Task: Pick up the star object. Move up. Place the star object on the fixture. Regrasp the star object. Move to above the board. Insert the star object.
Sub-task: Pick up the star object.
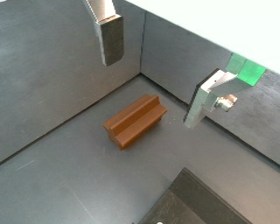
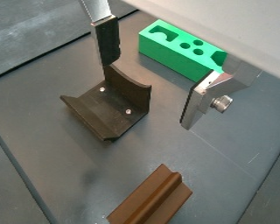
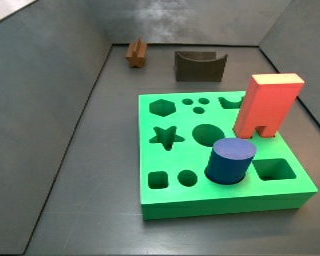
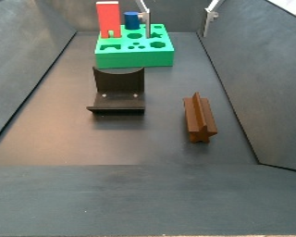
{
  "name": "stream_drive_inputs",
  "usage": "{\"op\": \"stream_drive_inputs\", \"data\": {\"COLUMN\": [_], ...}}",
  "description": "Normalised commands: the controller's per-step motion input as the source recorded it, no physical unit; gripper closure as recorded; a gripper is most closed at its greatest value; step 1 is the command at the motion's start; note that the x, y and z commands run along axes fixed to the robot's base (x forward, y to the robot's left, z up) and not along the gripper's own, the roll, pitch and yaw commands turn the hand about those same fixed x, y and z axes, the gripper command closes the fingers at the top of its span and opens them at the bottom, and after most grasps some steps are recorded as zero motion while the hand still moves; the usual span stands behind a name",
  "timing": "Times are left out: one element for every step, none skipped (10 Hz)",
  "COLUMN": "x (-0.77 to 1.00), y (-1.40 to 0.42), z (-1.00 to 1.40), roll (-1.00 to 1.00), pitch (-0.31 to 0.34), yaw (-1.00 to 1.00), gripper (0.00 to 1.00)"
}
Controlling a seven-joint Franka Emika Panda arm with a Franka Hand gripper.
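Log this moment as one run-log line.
gripper: open, above floor | star object: lying on floor, ungrasped | fixture: empty

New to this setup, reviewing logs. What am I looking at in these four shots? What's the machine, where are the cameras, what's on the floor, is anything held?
It is one robot arm with a two-finger gripper. Two cameras ride on its wrist and look down past the silver fingers; two more stand fixed beside the work area.

On the dark floor:
- the star object, a brown ridged bar lying on its side, untouched;
- the fixture, a small dark block with a curved notch on top, empty;
- the board, a green slab with shaped holes. A red arch block and a blue cylinder stand on it.

The gripper is open, above the floor, with nothing between its fingers. In a wrist view the star object lies below it; in the side views the gripper barely shows.
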Motion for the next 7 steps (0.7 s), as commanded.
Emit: {"op": "stream_drive_inputs", "data": {"x": [-0.02, -0.02, 0.03, 0.00, 0.00, -0.08, -0.04], "y": [0.00, 0.00, 0.21, 0.44, 0.51, 0.44, 0.42], "z": [0.00, 0.00, -0.22, -0.42, -0.49, -0.48, -0.36], "roll": [-0.01, 0.00, 0.00, -0.03, -0.10, -0.08, -0.08], "pitch": [0.000, 0.000, 0.000, 0.000, 0.000, 0.000, 0.000], "yaw": [0.00, 0.00, -0.21, -0.37, -0.40, -0.46, -0.39], "gripper": [0.00, 0.00, 0.00, 0.00, 0.00, 0.00, 0.00]}}
